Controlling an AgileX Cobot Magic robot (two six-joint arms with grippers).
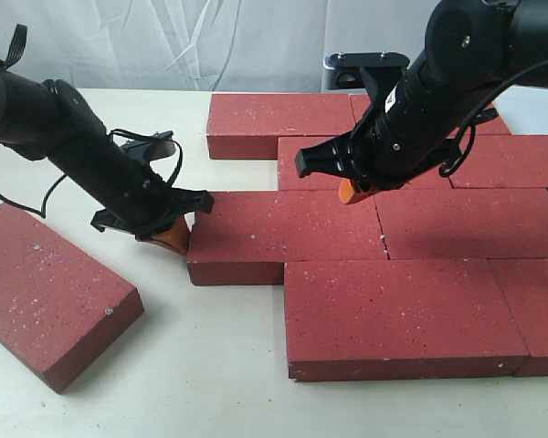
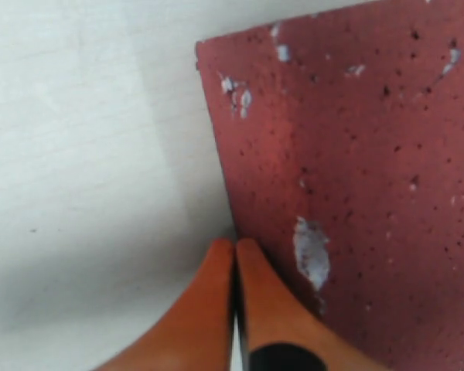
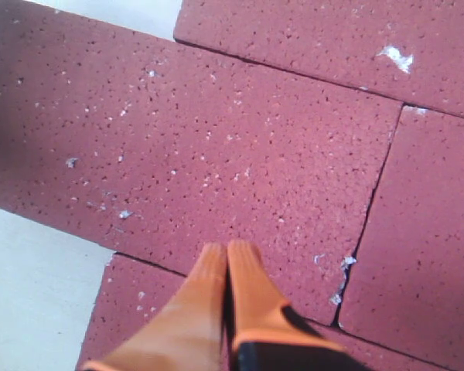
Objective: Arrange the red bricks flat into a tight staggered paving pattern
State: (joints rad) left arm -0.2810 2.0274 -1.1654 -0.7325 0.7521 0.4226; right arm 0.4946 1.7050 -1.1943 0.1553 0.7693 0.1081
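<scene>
A pale, smooth table (image 1: 210, 365) with a matte top fills the scene, and a wrinkled white cloth (image 1: 164, 36) hangs behind it. Most of the red bricks (image 1: 402, 315) lie flat on the right half of the table. They sit edge to edge in four staggered rows with thin dark seams between them. They are rectangular slabs with sharp corners and a rough, pitted dark-red face speckled with white.

One loose brick (image 1: 46, 292) lies flat at the left, turned at an angle and well apart from the paved group.

Two black jointed arms reach in from the sides. The left gripper (image 1: 172, 235) has smooth orange fingers that taper to a point. They are pressed together with nothing between them, and the tip sits against the short end of the end brick (image 1: 283, 237) in the third row. The right gripper (image 1: 354, 192) has its orange fingers (image 3: 216, 270) closed in the same way, also empty, over a brick (image 3: 216, 147) in the second row. Whether it touches that brick cannot be told.

A ragged white chip (image 2: 312, 251) marks the brick face near the left fingertips (image 2: 216, 263).
</scene>
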